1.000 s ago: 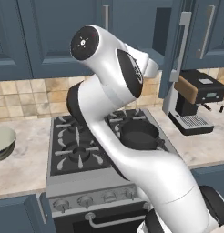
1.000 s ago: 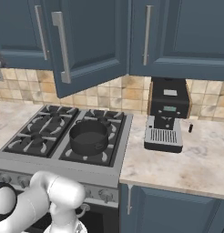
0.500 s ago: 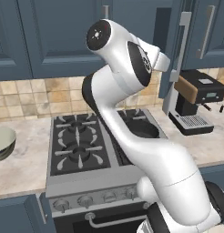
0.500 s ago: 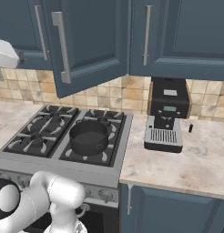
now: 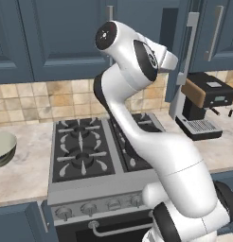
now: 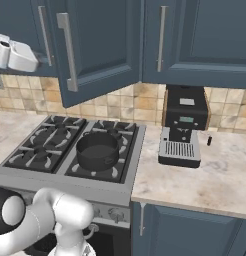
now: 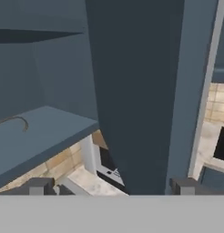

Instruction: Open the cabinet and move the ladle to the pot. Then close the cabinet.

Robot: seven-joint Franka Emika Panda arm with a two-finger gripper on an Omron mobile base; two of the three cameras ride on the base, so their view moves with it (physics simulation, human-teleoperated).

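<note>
My arm is raised to the cabinet (image 6: 102,45); my gripper (image 7: 111,185) is spread wide, empty, the open door's edge between my fingertips (image 7: 41,185), ladle (image 7: 13,122) left.

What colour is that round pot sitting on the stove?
The round low-walled cooking pot is dark grey-black; the right base view shows it best.

We are seeing a navy-blue cabinet (image 6: 95,45) with silver bar handles, a dark grey-black pot (image 6: 97,149), a beige mottled tile backsplash (image 5: 47,97), a pale marbled worktop (image 6: 205,175) and a black coffee machine (image 6: 182,125).
</note>
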